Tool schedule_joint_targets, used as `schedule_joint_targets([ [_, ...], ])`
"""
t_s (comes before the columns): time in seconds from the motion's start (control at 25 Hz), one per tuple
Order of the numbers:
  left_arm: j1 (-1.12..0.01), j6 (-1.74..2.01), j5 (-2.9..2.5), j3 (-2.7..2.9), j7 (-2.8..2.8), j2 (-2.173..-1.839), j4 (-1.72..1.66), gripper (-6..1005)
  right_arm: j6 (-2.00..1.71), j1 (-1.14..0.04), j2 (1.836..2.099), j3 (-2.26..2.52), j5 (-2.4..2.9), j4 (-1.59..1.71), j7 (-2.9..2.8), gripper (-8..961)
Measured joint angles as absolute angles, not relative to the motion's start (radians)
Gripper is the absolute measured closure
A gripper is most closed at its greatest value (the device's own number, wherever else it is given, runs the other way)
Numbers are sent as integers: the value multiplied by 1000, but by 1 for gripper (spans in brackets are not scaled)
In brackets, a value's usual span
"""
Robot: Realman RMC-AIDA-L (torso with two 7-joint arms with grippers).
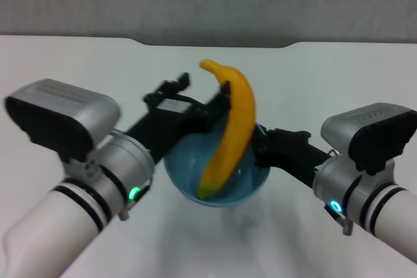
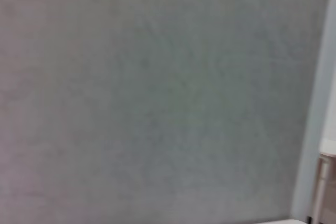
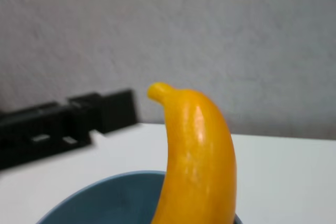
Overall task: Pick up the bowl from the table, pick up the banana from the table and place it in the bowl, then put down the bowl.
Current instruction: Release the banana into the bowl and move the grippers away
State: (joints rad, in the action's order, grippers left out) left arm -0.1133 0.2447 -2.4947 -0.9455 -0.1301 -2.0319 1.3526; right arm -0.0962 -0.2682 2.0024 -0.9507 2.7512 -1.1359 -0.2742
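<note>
Left gripper point(image 1: 205, 99) beside banana point(image 1: 229, 128); open, not holding it. Banana propped steeply inside bowl point(image 1: 218, 180), top jutting past rim. Right gripper point(image 1: 260, 142) at bowl's edge, seemingly clamped. Lower level onto table point(image 1: 339, 76), slowly, avoiding tipping.

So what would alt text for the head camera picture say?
A yellow banana stands tilted in a light-blue bowl, its far end poking above the rim. The left gripper and right gripper flank the bowl over a white table.
</note>
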Motion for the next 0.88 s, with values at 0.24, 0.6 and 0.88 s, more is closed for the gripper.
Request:
schedule_joint_targets([
  [0.24, -55, 223, -2503, -1050, -135, -2031, 1365, 232, 83, -283, 1999, -998, 2752, -1204, -263, 912],
  [0.6, -11, 184, -2503, -1147, -135, -2031, 1349, 233, 284, -374, 1999, -1080, 2477, -1216, 6, 912],
  [0.88, -3, 184, -2504, -1173, -135, -2032, 1334, 233, 345, -475, 2005, -1175, 2076, -1072, 437, 912],
])
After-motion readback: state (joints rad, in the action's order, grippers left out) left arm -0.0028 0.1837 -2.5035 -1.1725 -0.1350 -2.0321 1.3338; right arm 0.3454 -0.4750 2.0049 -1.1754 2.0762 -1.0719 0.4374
